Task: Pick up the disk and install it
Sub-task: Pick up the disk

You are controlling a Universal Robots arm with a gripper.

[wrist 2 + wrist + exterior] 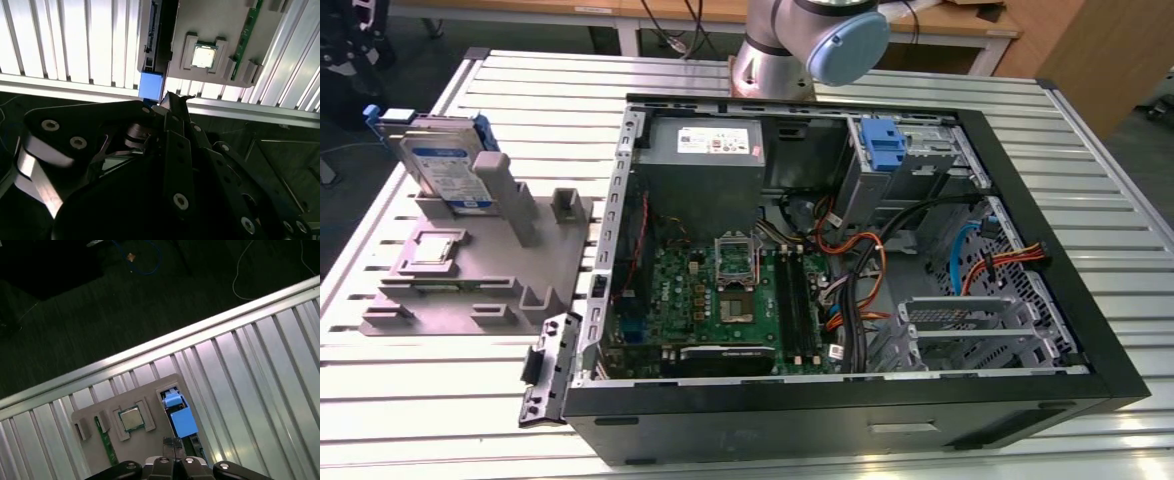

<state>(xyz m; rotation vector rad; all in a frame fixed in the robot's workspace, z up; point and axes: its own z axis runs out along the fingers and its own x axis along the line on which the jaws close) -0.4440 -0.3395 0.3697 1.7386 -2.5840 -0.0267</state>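
Over on the exterior view's left, the disk (443, 160) stands on edge in the grey stand (467, 280), leaning a little. One of the stand's upright posts (500, 190) crosses in front of its label. Nothing is gripping it.

The open computer case (1067, 330) lies well apart from it, towards the exterior view's right. Inside are the green circuit board (720, 300), the grey power-supply box (707, 145), a blue bracket (887, 150) and a tangle of orange and black wires (854, 250). The arm (814, 40) rises behind the case at the far edge.

In both wrist views the tool (173, 441) looks down on the stand. Its thin fingers (172, 102) are pressed together with nothing between them, hanging over the disk's blue frame (181, 422). I can't tell whether the tip touches the frame.

The first wrist view also shows a square processor chip (131, 418) seated in a pocket of the stand beside the disk. A green memory stick (107, 446) sits in a slot on its other side. The second wrist view shows the disk edge-on, with the tool's dark linkages in front.

Everything sits on a ribbed aluminium worktop (440, 410). Past its rim lies dark floor (100, 315), with a blue cable (150, 260) and a white one (245, 265) on it.
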